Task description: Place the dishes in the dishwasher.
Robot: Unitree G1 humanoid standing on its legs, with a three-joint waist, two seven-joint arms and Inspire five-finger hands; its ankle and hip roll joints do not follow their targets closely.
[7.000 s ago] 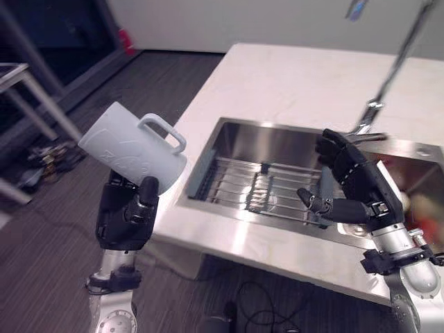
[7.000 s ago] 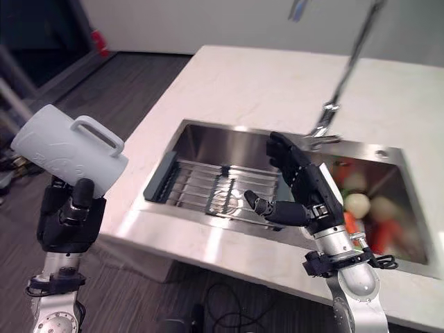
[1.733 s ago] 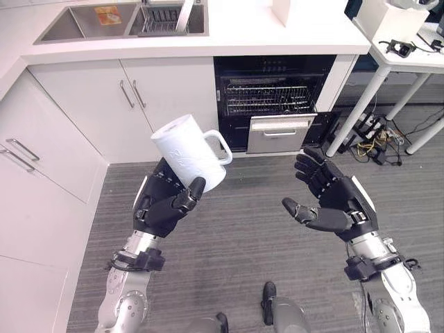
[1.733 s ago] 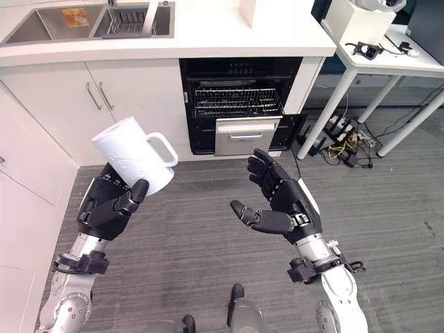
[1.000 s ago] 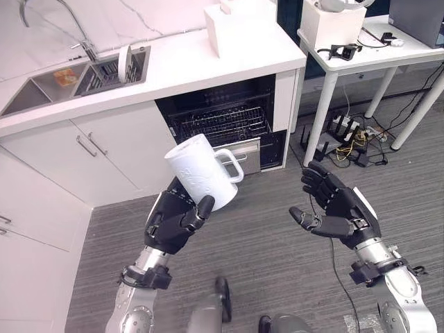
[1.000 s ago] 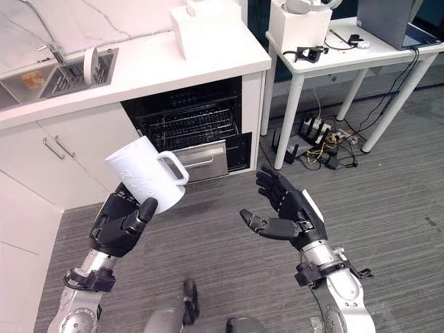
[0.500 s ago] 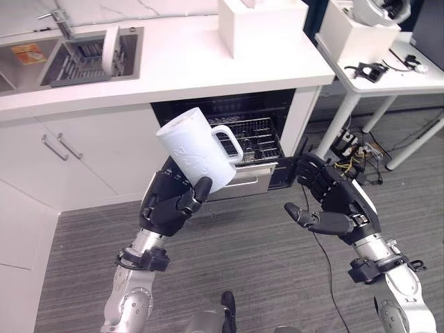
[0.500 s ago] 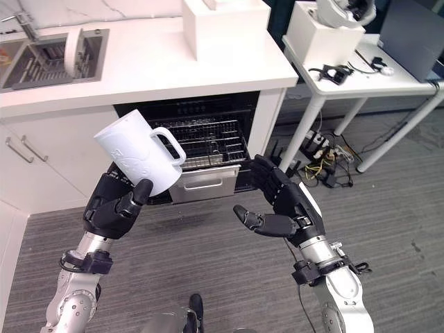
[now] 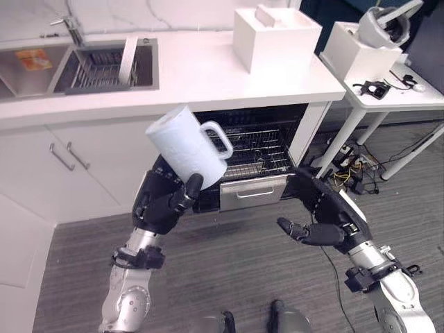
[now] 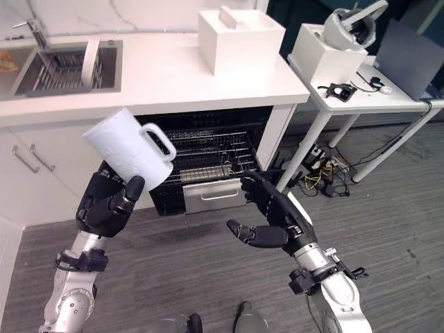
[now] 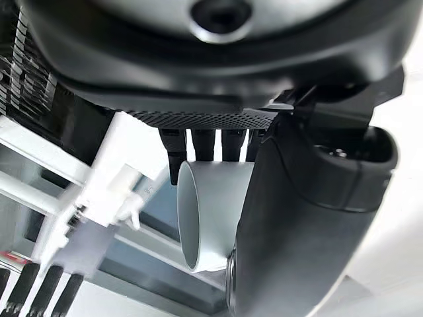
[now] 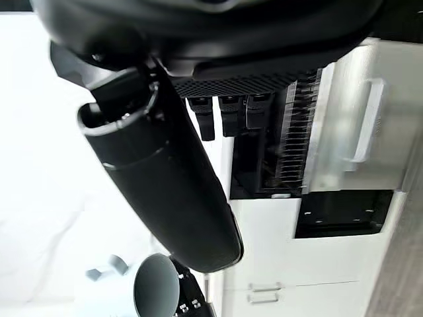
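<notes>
In front of the open dishwasher (image 9: pixel 253 149), the left hand (image 9: pixel 165 200) grips a white mug (image 9: pixel 186 147), tilted, handle toward the wire rack (image 9: pixel 258 151). The right hand (image 9: pixel 321 215) hangs open, holding nothing. On the worktop (image 9: pixel 194 69) stand a white box (image 9: pixel 276 38) and a sink (image 9: pixel 104 66) holding a plate (image 9: pixel 127 50). The right wrist view shows the drawer handle (image 12: pixel 363 120).

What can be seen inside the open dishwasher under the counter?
Inside the dishwasher a wire rack shows, pulled partly forward. The mug in the left hand covers its left part, so dishes there cannot be judged.
</notes>
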